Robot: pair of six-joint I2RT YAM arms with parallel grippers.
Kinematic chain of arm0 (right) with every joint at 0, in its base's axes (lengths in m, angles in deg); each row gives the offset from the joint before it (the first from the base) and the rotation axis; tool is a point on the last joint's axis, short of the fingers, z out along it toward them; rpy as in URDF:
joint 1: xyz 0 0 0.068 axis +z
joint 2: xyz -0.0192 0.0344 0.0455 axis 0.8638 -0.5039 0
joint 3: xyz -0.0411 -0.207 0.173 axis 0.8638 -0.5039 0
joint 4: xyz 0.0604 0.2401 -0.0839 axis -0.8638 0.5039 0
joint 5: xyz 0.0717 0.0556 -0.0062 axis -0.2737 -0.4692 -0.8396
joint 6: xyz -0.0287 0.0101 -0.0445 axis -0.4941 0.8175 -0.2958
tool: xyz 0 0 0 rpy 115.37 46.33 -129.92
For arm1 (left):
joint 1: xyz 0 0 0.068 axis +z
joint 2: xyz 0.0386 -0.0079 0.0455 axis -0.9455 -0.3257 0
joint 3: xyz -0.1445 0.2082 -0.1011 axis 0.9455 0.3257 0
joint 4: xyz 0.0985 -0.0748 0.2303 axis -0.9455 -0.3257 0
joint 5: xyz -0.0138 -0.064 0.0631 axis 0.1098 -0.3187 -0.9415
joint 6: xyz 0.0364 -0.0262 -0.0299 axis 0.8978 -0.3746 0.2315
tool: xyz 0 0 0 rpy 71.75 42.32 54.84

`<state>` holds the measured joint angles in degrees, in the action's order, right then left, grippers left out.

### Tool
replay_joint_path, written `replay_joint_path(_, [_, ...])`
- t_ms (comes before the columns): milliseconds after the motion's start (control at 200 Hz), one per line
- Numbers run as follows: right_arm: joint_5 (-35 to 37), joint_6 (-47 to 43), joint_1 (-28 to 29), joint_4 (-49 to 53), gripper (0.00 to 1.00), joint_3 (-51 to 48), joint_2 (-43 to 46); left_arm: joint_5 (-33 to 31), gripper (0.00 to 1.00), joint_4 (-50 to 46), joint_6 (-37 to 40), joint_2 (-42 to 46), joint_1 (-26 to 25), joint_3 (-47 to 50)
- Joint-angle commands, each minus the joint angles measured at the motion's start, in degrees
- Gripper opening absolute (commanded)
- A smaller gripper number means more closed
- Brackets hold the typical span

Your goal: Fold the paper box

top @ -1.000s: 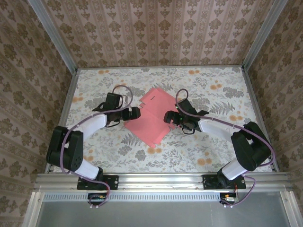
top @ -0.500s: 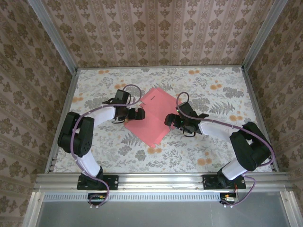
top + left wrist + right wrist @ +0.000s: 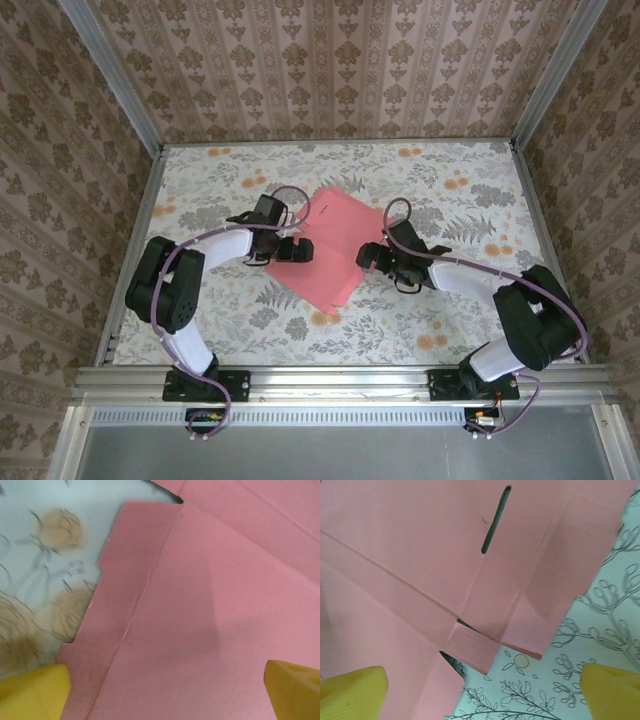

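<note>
Top external shows a floral-patterned table [image 3: 450, 330] walled by damask wallpaper [image 3: 340, 70]; the flat pink paper box [image 3: 330, 238] lies centred, left gripper [image 3: 293, 250] and right gripper [image 3: 368, 259] spread wide at its edges.

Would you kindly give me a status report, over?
Left claw open, right claw open, both at the paper box edges. Paper box flat, unfolded. No obstruction seen.

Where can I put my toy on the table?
The far strip of table between the box and the back wall is bare, and so is the near strip between the box and the rail. The middle is crowded: the left gripper and right gripper hang open over the box's sides.
</note>
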<state>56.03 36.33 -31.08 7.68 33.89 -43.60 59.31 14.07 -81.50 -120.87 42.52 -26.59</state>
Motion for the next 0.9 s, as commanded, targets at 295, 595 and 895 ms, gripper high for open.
replay_joint_path(295, [-4.1,-0.9,-4.3,-0.5,1.0,-2.4,3.7,6.3,0.99,9.7,-19.3,10.8,-12.4,15.7])
replay_joint_path(595, [-6.0,-5.8,-5.4,2.6,1.0,-0.2,3.9,2.9,1.0,12.8,-24.0,18.2,-20.1,17.3])
replay_joint_path(895, [-10.8,-8.0,-3.6,3.2,1.0,-3.9,11.0,2.8,0.96,3.1,-15.3,18.7,-12.1,10.7])
